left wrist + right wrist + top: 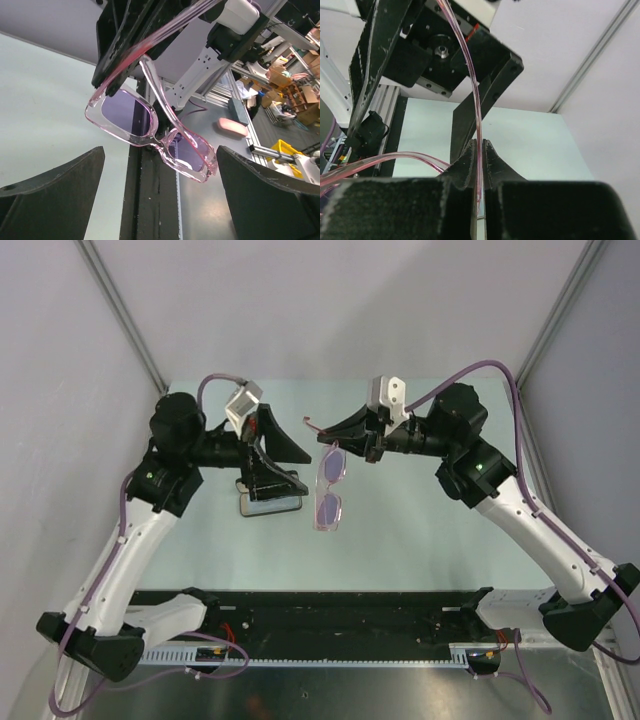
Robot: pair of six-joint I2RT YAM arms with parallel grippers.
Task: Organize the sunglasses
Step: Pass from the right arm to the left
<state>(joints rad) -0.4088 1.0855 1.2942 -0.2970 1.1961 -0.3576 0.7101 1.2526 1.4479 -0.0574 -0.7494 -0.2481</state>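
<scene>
The sunglasses [331, 490], a translucent pink frame with pale purple lenses, hang in the air over the middle of the table. My right gripper [326, 436] is shut on one thin temple arm [478, 120], which runs up between the pinched fingertips [469, 155]. The other temple curves off to the left in the right wrist view. My left gripper [290, 464] stands open just left of the glasses. In the left wrist view the lenses [150, 127] hang above and between its spread fingers [50, 185], touching neither.
A black oblong case [270, 505] lies on the pale table [420, 530] under the left gripper. A black rail [340, 615] runs along the near edge between the arm bases. Grey walls close in the back and both sides.
</scene>
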